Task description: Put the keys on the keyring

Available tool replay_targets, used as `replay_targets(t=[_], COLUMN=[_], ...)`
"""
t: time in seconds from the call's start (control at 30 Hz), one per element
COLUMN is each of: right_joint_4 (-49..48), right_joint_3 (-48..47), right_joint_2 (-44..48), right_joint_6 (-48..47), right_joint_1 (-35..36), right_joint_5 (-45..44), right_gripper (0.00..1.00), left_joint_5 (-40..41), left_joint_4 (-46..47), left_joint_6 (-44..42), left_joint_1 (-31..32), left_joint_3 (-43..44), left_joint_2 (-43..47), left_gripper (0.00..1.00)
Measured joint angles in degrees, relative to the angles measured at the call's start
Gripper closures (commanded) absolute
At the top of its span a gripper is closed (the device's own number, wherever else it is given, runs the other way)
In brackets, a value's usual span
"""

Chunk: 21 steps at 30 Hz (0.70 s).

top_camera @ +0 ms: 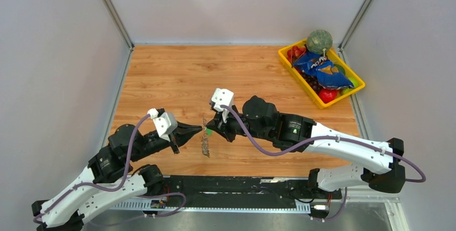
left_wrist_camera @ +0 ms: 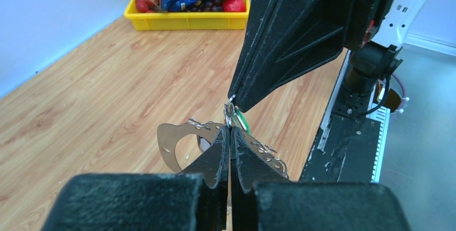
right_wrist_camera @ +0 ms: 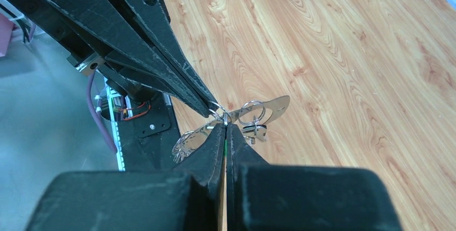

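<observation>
The keys (left_wrist_camera: 240,119), green tag showing, are pinched in my right gripper (right_wrist_camera: 225,128) above the table (top_camera: 161,80); my left gripper (left_wrist_camera: 230,133) meets it tip to tip, clamped on the keyring (top_camera: 205,145), which dangles below; far right sits a yellow tray (top_camera: 287,62) of food.

Wooden table (top_camera: 177,80), yellow tray (left_wrist_camera: 188,22), blue snack bag (top_camera: 321,70), red fruit (top_camera: 328,94)

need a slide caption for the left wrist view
Left tool shut on keyring, right tool pinching keys, tips meeting over the table, yellow bin behind.
</observation>
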<state>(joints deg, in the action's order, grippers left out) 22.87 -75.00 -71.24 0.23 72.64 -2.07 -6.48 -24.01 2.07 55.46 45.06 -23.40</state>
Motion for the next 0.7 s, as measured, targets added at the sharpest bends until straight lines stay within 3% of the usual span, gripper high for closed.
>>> replay_targets(t=[0.17, 0.33, 0.53, 0.7], right_joint_4=[-0.28, -0.61, -0.68, -0.15], right_joint_3=[1.07, 2.23, 3.78, 4.52], right_joint_2=[0.98, 2.27, 4.42, 8.26], right_joint_6=[1.79, 3.19, 3.52, 1.2], right_joint_1=[0.04, 0.04, 0.04, 0.09], right_joint_5=[0.68, 3.04, 5.42, 7.67], right_gripper=[0.99, 0.69, 0.57, 0.53], left_joint_5=[-1.88, -4.07, -7.23, -9.2], left_joint_4=[1.4, 2.93, 4.72, 6.29], left_joint_6=[0.0, 0.17, 1.05, 2.34], left_joint_1=[0.0, 0.0, 0.02, 0.02], left_joint_3=[-1.03, -1.42, -1.42, -1.42], left_joint_2=[2.34, 3.13, 3.28, 3.3], left_gripper=[1.0, 1.0, 1.0, 1.0])
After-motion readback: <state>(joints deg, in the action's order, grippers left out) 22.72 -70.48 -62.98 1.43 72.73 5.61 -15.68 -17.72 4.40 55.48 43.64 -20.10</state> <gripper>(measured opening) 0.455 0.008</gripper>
